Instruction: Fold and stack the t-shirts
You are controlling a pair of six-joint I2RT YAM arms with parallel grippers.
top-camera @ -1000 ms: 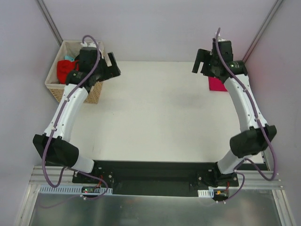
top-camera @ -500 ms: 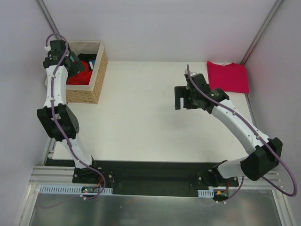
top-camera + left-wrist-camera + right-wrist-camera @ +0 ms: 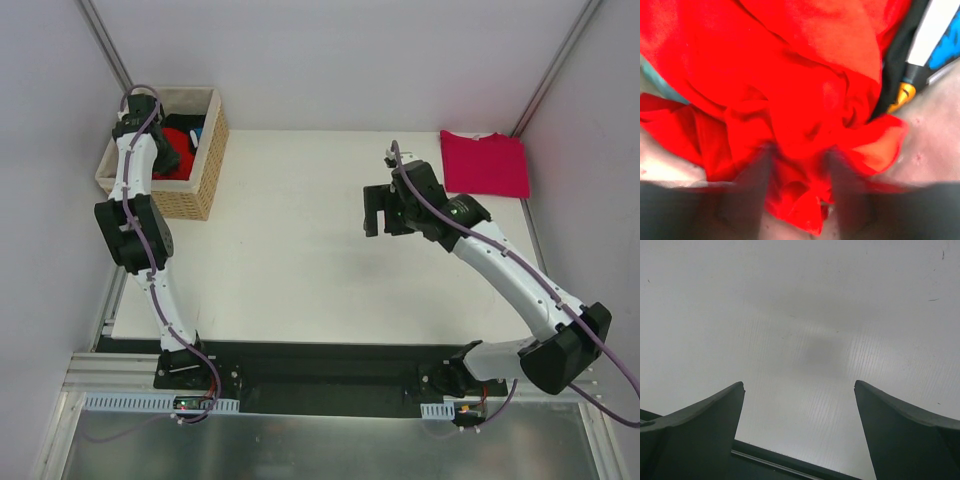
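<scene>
The left gripper is down inside the wicker basket, at ten o'clock in the overhead view. Its blurred fingers stand partly apart with a bunch of the crumpled red t-shirt between them; whether they pinch it cannot be told. The magenta-pink t-shirt lies folded flat at the two o'clock corner of the table. The right gripper hovers over bare tabletop toward three o'clock, spread wide and holding nothing.

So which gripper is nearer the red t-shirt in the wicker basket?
Left. The left gripper is inside the wicker basket, fingers either side of a fold of the red t-shirt. The right gripper hangs open above the white table, well away from the basket.
</scene>
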